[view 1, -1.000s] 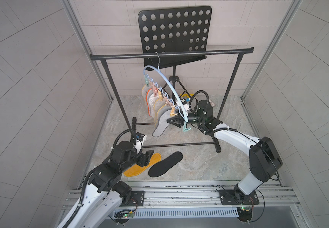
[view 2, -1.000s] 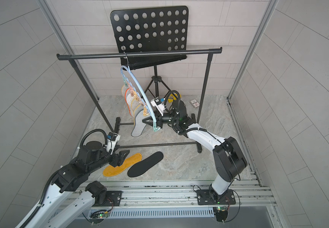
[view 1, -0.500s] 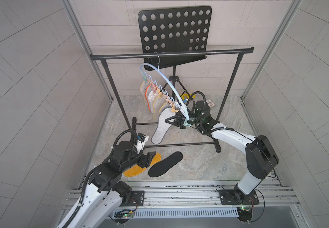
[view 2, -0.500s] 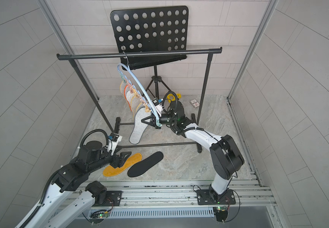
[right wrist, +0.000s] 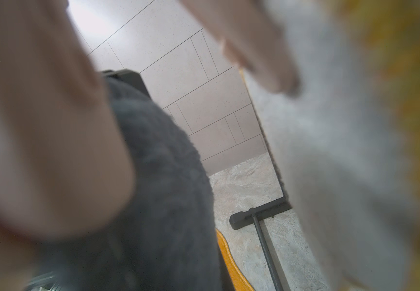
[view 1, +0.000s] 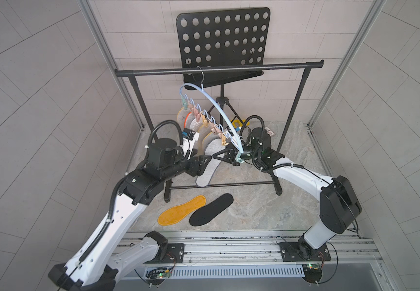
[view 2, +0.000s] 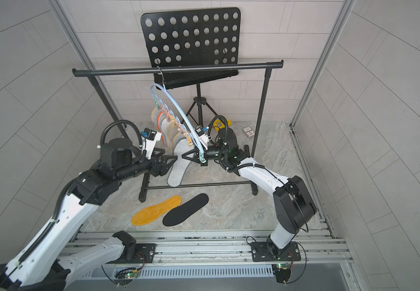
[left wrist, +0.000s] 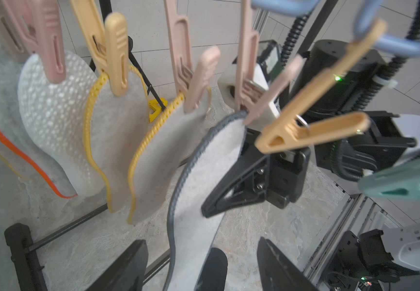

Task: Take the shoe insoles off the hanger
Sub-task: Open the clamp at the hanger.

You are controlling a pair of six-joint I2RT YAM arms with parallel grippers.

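- The hanger (view 1: 216,105) carries a row of clipped insoles (left wrist: 55,118).
- The right gripper (left wrist: 206,211) is clamped on the grey insole (view 1: 208,171).
- The left gripper (left wrist: 200,240) stands wide open, empty, around it.

The hanger (view 1: 222,114) is pale blue. Its clips (view 1: 205,119) are pink, peach and mint green. The grey insole (view 1: 210,173) is light grey with a dark grey edge. The yellow-edged insoles (left wrist: 120,131) are pale grey too. The orange-edged insole (left wrist: 0,105) is pale grey, and the dotted insole (left wrist: 52,118) is pale with white dots all over. I see a fuzzy yellow insole (view 1: 182,210) and a black insole (view 1: 211,209). The floor (view 1: 254,209) is grey and swirly like stone. The music stand (view 1: 224,37) is black with round holes.
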